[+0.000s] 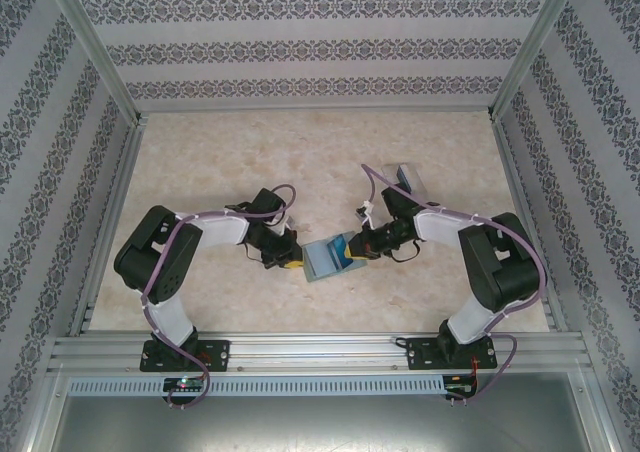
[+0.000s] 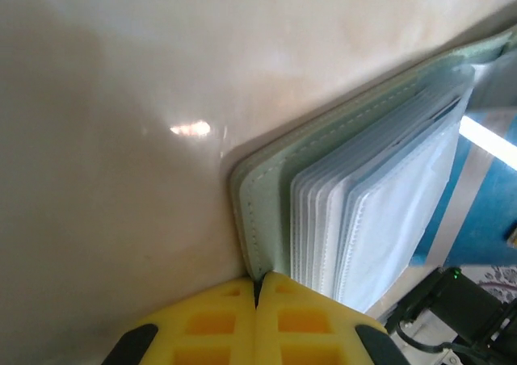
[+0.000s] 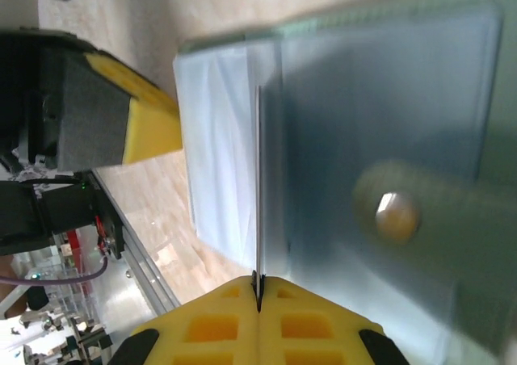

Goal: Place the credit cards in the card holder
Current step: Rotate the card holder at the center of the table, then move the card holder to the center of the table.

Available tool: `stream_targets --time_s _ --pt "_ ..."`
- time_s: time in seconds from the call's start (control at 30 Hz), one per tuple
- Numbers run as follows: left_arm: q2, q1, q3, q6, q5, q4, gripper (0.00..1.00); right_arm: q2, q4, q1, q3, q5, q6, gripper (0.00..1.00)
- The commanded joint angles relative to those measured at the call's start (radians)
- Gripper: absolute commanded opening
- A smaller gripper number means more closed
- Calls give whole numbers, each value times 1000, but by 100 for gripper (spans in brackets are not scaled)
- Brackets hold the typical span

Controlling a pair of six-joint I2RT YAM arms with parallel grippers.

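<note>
The grey-green card holder [image 1: 322,262] lies open on the table between the two arms, its clear sleeves [image 2: 380,203] fanned out. My left gripper [image 1: 288,262] is shut on the stitched left edge of the holder's cover [image 2: 262,220], fingertips meeting at the rim [image 2: 258,283]. My right gripper [image 1: 357,250] is shut on a bluish credit card [image 1: 343,244], seen edge-on as a thin line [image 3: 258,179] standing over the holder's inner panel [image 3: 388,115]. The holder's snap button [image 3: 396,216] shows blurred to the right of the card.
A clear plastic box [image 1: 410,184] stands behind the right arm. Patterned walls close in the table on three sides, and an aluminium rail [image 1: 320,352] runs along the near edge. The marbled tabletop [image 1: 230,162] is open at the back left.
</note>
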Motion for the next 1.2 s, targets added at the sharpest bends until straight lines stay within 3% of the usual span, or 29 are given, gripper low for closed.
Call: stream_targets --time_s 0.0,0.27,0.63,1.17 --pt "31 40 19 44 -208 -3 5 -43 53 -10 -37 -44 39 0" --pt "38 41 30 79 -204 -8 6 -17 121 -38 -58 -5 51 0" --pt "54 48 51 134 -189 -16 7 92 228 -15 -18 -67 89 0" --pt "50 87 92 202 -209 -79 12 104 283 -50 3 -131 116 0"
